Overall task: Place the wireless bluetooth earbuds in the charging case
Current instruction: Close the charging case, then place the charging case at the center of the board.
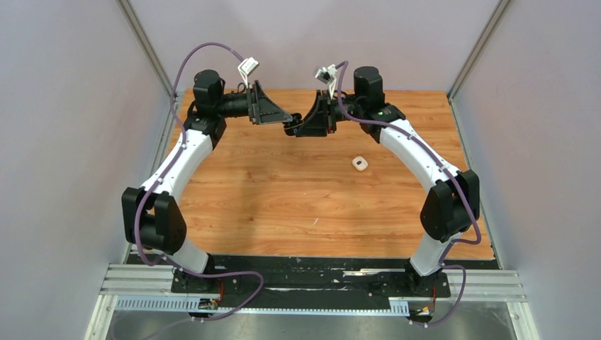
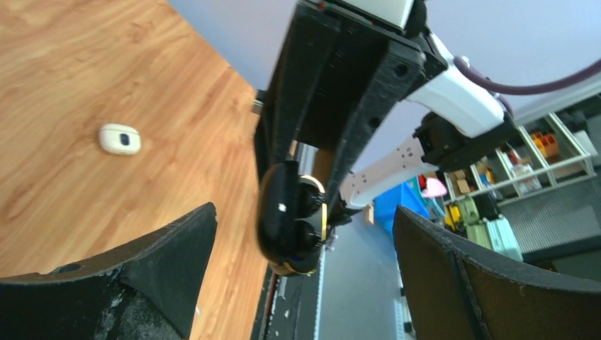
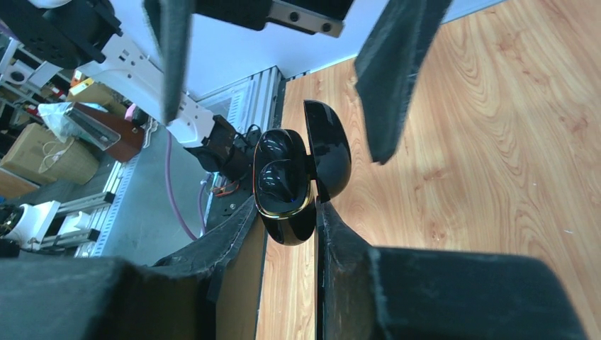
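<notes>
A glossy black charging case (image 3: 289, 205) with a gold rim hangs in the air over the far middle of the table, its lid (image 3: 327, 152) swung open. My right gripper (image 3: 287, 212) is shut on its lower body. Two dark rounded earbuds (image 3: 278, 166) sit in its wells. In the left wrist view the same case (image 2: 280, 227) hangs between the wide-apart fingers of my left gripper (image 2: 305, 212), which is open and touches nothing. From above, the left gripper (image 1: 280, 117) and the right gripper (image 1: 303, 127) face each other tip to tip.
A small closed white case (image 1: 360, 163) lies on the wooden table (image 1: 283, 198) to the right of centre; the left wrist view shows this white case (image 2: 119, 139) too. Grey walls stand on both sides and at the back. The arm bases sit on a black rail (image 1: 312, 273) at the near edge.
</notes>
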Controlling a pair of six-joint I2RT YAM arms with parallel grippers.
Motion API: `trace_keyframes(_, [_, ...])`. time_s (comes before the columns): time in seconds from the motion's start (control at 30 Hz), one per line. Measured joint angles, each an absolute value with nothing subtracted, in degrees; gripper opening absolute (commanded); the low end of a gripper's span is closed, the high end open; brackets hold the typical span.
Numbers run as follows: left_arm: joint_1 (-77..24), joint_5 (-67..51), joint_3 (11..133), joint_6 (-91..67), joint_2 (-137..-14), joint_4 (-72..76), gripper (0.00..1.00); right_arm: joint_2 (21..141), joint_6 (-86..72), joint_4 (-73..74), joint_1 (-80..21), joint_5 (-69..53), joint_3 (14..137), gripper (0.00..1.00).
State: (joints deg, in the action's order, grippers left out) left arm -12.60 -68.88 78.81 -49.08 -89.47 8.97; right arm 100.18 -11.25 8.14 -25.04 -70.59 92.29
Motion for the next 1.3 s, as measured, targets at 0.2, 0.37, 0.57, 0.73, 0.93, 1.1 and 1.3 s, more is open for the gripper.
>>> trace_keyframes(0.2, [-14.1,-72.6,78.8,-50.1,-89.3,10.1,1.00,100.2,-11.4,8.8,-25.0,-67.7,92.3,0.00])
trace_keyframes(0.37, [-14.2,-72.6,78.8,-49.0,-87.8,9.3,1.00,100.2,-11.7,9.1,-24.9,-67.1,92.3,0.00])
trace_keyframes(0.57, [-14.2,-71.7,78.9,-45.6,-86.1,6.2,1.00,99.6,-12.5,8.8,-24.9,-67.1,91.5,0.00])
trace_keyframes(0.73, [-14.2,-70.4,79.0,-42.4,-85.6,2.5,1.00,99.2,-12.8,8.8,-24.6,-66.9,89.9,0.00])
trace_keyframes(0.93, [-12.4,-57.9,80.5,-31.0,-82.7,-10.8,1.00,96.5,-12.7,10.2,-20.9,-65.6,80.8,0.00])
trace_keyframes(1.1, [-8.5,-47.9,81.2,-25.1,-81.5,-17.6,1.00,95.6,-13.1,15.4,-16.1,-61.1,69.5,0.00])
trace_keyframes(1.3, [-7.8,-43.6,78.7,-23.0,-80.4,-21.4,0.99,95.7,-16.0,19.3,-14.7,-55.7,61.1,0.00])
